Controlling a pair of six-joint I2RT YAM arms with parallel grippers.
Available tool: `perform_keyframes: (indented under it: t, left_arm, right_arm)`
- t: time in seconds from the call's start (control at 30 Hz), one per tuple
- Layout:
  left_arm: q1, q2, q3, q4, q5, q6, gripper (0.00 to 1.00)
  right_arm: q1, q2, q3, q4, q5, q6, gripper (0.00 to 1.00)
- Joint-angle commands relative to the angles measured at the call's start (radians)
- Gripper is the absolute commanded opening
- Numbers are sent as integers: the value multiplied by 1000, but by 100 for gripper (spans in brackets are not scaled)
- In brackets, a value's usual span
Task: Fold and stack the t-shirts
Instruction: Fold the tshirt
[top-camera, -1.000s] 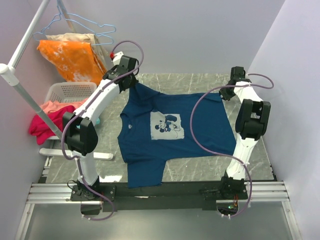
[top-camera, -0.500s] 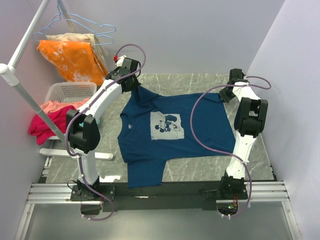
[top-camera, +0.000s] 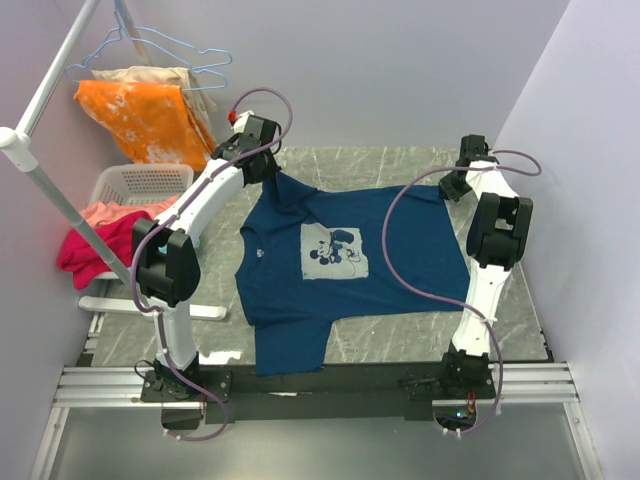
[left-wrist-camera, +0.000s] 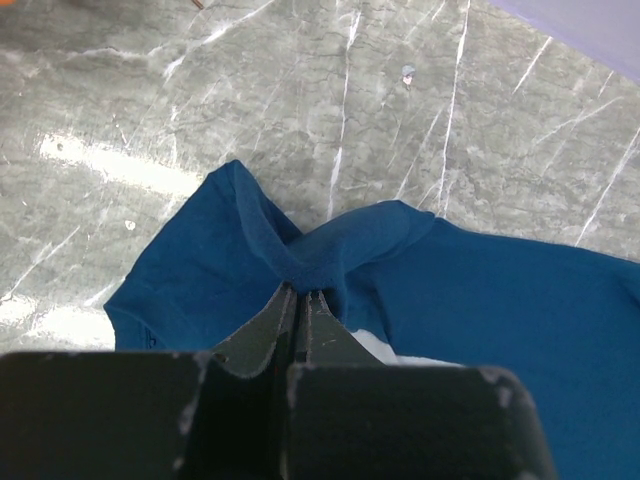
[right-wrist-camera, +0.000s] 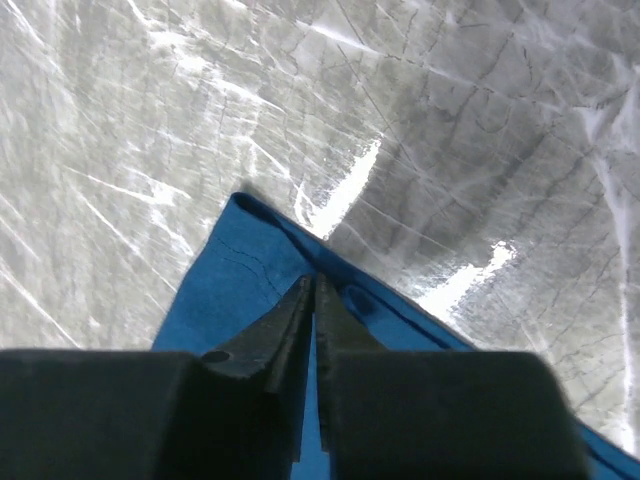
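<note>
A navy blue t-shirt (top-camera: 345, 255) with a pale mouse print (top-camera: 334, 250) lies spread on the marble table, collar to the left. My left gripper (top-camera: 272, 172) is shut on its far left sleeve, which is bunched at the fingertips in the left wrist view (left-wrist-camera: 300, 290). My right gripper (top-camera: 450, 186) is shut on the shirt's far right corner by the hem, seen in the right wrist view (right-wrist-camera: 313, 282). The cloth (right-wrist-camera: 240, 290) lies flat around the right fingertips.
A white laundry basket (top-camera: 135, 185) with red and pink clothes (top-camera: 85, 245) stands at the left. An orange garment (top-camera: 145, 120) hangs on a rack with hangers behind it. A white pole (top-camera: 60, 200) crosses the left side. Purple walls close the back and right.
My left gripper has moved down a little with the sleeve. My right gripper lowered slightly toward the table. The shirt's body stays put.
</note>
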Motion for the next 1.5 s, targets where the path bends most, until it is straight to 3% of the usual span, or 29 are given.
perform_keyframes:
  t: [0.0, 0.47, 1.03, 1.27, 1.47]
  left_arm:
    - [0, -10, 18, 9, -2, 11, 1]
    - [4, -22, 38, 1, -33, 12, 1]
    - [105, 13, 170, 30, -138, 19, 1]
    - [144, 122, 249, 84, -70, 11, 1]
    - [144, 162, 222, 211, 41, 29, 1]
  right_arm:
    - [-8, 9, 39, -18, 8, -1, 0]
    - [-6, -129, -46, 58, 9, -4, 0]
    - [-25, -220, 59, 58, 3, -10, 0]
    - [-31, -197, 53, 84, -34, 7, 0]
    - [-34, -190, 48, 100, -71, 7, 0]
